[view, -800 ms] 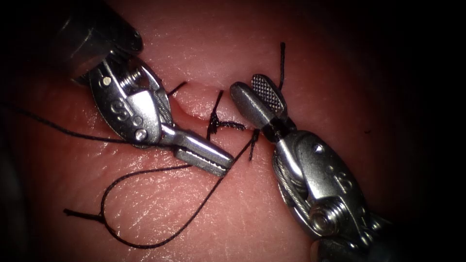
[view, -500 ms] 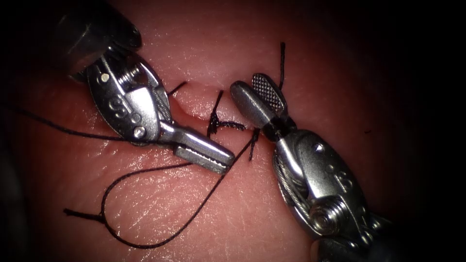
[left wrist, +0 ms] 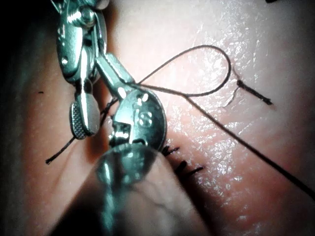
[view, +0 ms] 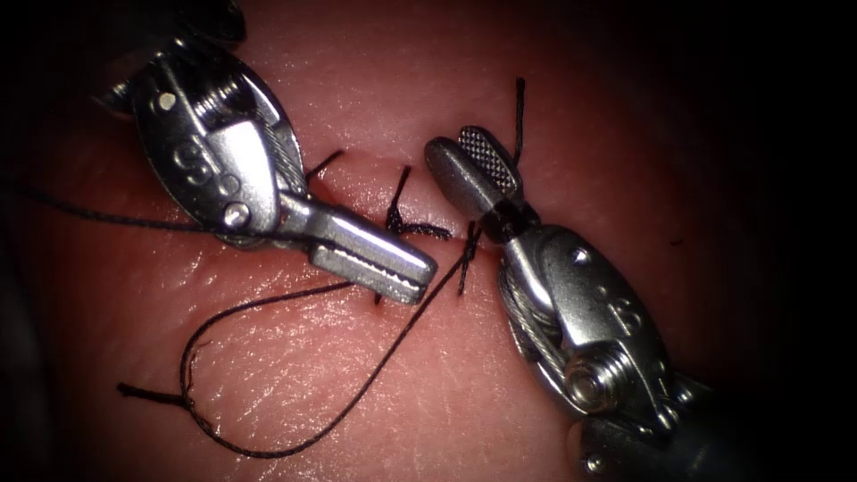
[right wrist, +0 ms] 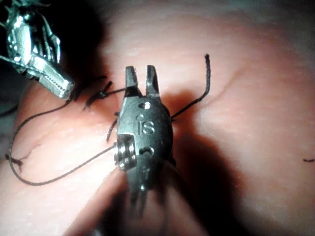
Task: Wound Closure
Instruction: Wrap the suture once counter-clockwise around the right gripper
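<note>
My left tool (view: 418,275) comes in from the upper left, and its jaws lie shut across the cut (view: 357,189) with the black thread (view: 268,308) meeting them from below. That thread sweeps into a wide loop (view: 259,451) on the tissue (view: 464,384) below the cut, seen too as loop (left wrist: 224,64). On the right side my right tool (view: 469,161) stands with jaws open and nothing between them, just beside a tied stitch (view: 397,223). From behind, the right tool (right wrist: 141,73) shows the same gap; the left tool (right wrist: 64,89) lies beyond it.
A long strand (view: 80,212) runs off to the left edge from behind the left tool. Cut ends of thread stick up near the stitches, one (view: 518,107) beyond the right jaws and one (view: 462,272) just below them. A loose tail (view: 143,393) ends beside the loop.
My left tool has risen and shifted slightly right, jaws still shut; the loop of thread shifted a little with it. The right tool edged upward and its jaws narrowed slightly.
</note>
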Robot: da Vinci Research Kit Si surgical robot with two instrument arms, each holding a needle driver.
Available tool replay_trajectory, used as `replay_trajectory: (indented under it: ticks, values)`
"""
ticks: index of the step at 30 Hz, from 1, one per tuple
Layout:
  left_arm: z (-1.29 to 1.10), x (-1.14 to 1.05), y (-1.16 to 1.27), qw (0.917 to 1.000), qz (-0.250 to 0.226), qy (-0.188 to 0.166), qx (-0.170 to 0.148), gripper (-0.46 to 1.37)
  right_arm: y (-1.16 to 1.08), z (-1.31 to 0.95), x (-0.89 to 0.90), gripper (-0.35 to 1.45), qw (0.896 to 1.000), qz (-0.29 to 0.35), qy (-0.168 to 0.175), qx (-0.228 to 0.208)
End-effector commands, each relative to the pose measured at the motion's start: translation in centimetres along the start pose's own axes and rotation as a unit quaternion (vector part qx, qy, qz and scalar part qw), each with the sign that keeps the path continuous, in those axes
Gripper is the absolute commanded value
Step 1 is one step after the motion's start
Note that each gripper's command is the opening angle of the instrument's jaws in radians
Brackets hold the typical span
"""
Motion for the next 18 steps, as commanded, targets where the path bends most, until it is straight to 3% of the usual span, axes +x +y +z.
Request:
replay_trajectory:
  ticks: [1, 7, 9, 14, 18]
  values:
    - [0.01, 0.01, -0.02, 1.0, -0.001, 0.002, -0.001, -0.35, -0.01, 0.02, -0.02, -0.22, 1.0, -0.001, -0.005, 0.002]
    - [0.12, -0.03, -0.1, 1.0, -0.002, 0.006, -0.001, -0.35, -0.14, 0.1, -0.2, -0.2, 1.0, -0.004, -0.011, 0.024]
    - [0.17, -0.06, -0.13, 1.0, -0.003, 0.006, -0.001, -0.35, -0.2, 0.13, -0.26, -0.35, 0.999, -0.005, -0.014, 0.031]
    - [0.26, -0.12, -0.25, 0.9999, -0.002, 0.01, -0.002, -0.35, -0.3, 0.16, -0.33, -0.35, 0.998, -0.025, -0.029, 0.052]
    - [0.28, -0.21, -0.34, 0.9998, -0.01, 0.017, -0.006, -0.35, -0.36, 0.17, -0.36, -0.35, 0.992, -0.049, -0.06, 0.095]
